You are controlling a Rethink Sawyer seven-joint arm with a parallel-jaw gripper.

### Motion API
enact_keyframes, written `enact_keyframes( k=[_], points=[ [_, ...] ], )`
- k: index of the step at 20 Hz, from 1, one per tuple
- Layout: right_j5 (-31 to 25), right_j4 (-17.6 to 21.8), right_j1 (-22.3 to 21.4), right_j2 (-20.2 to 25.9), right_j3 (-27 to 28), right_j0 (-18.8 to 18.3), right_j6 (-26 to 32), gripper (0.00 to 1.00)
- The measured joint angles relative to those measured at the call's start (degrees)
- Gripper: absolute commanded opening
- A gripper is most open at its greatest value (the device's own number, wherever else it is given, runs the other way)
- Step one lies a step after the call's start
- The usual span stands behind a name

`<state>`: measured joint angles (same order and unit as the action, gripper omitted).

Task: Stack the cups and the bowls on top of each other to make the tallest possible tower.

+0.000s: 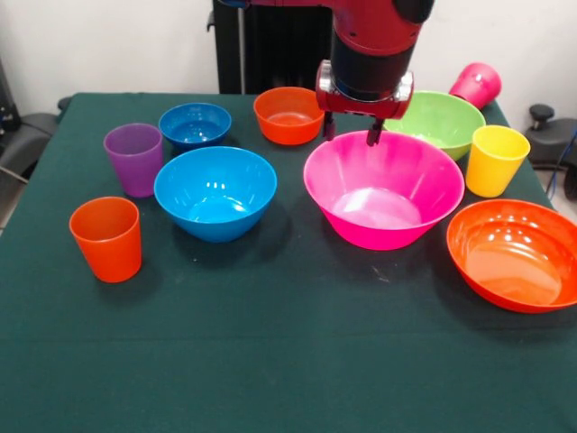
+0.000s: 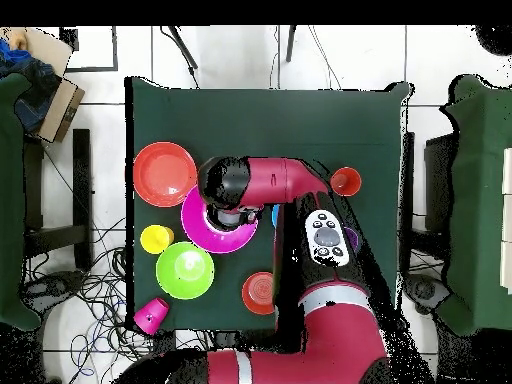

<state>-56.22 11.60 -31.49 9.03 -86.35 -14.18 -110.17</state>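
My gripper is open and empty, just above the far rim of the very large pink bowl. In the overhead view the arm hides it over the pink bowl. All cups and bowls stand apart, none stacked. At the left are the orange cup, purple cup, small blue bowl and medium blue bowl. The small orange bowl is behind. At the right are the lime green bowl, yellow cup and large orange bowl. The magenta cup lies tipped at the far right corner.
Everything sits on a dark green tablecloth. The black pedestal stands behind the table. Other tables stand off both sides. In the overhead view the arm covers the blue bowls and part of the purple cup.
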Motion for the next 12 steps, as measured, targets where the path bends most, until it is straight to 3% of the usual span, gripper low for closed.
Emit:
enact_keyframes(
  k=[12],
  points=[
    [0.02, 0.0, 0.07, 0.83, 0.01, -1.07, 0.0, 1.0]
  ],
)
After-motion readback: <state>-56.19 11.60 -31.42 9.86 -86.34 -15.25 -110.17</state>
